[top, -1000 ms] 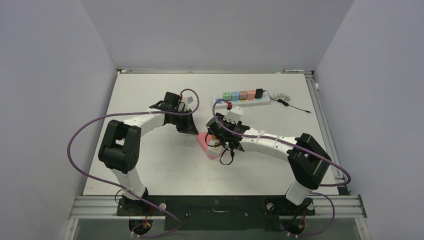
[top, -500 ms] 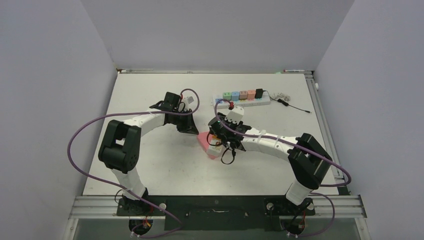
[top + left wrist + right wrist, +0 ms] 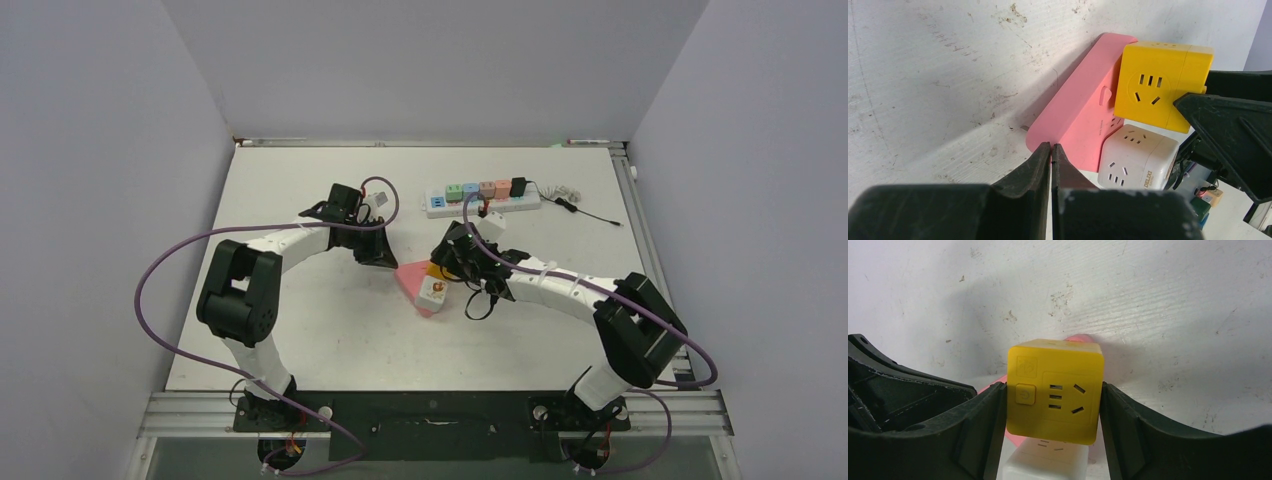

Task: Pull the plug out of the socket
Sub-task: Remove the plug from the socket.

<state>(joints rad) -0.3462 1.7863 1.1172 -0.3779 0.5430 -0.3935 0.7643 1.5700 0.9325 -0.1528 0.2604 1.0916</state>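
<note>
Pinching the yellow plug (image 3: 1055, 390), right gripper (image 3: 1053, 402) hung over the pink socket (image 3: 1073, 110) mid-desk; left gripper (image 3: 1051, 155), jaws pressed together, sat at its corner. Left wrist cam showed the white cube (image 3: 1135, 155) at an angle.

Left arm (image 3: 290, 238), right arm (image 3: 560, 288): white links, black joints, purple cable (image 3: 138, 290) looping off each. Left gripper (image 3: 1051, 150), right gripper (image 3: 1053, 405): black.

The left arm (image 3: 285, 238) is bent at the elbow and extended inward. The left tool (image 3: 1051, 148) is angled downward, with its fingers pressed together. The right arm (image 3: 560, 288) is stretched low toward the left. The right tool (image 3: 1053, 405) is held partly spread, its fingers (image 3: 980, 427) clamped against both sides of a plug (image 3: 1058, 385).
</note>
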